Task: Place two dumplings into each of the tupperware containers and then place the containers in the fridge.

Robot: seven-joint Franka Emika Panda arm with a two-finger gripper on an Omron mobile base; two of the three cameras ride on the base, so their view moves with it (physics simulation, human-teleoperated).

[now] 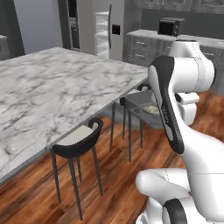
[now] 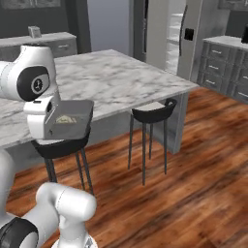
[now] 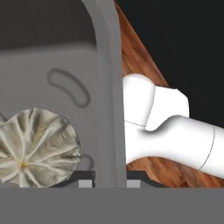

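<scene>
In the hand view, a dumpling [image 3: 37, 146] lies at the lower left, inside the tupperware container [image 3: 57, 65], just left of the jaws. Its pleated pale top faces the camera, and the edge of what may be a second one peeks in at the far left border. Right of the dumpling, the container's grey rim [image 3: 109, 87] runs up the view from between the two finger tips [image 3: 86, 183]. The jaws are clamped together on that rim, one tip on each side of the wall. Further right, beyond the rim, lies wooden floor [image 3: 140, 52].

In the left base view, the marble surface [image 1: 57, 92] fills the left and middle, well apart from the jaws, with a black stool [image 1: 78, 142] under its near edge. A second stool [image 1: 129, 103] stands just beside the held container [image 1: 146, 107], which shows past the arm with a pale dumpling in it. The fridge [image 1: 107, 33] stands far behind, its white shelves visible, well apart from the jaws.

In the right base view, the container [image 2: 72, 118] hangs off the hand at the left, in front of the surface's near edge and above a stool [image 2: 60, 145]. A second stool [image 2: 152, 114] stands to the right. The fridge [image 2: 186, 34] stands far to the upper right.
</scene>
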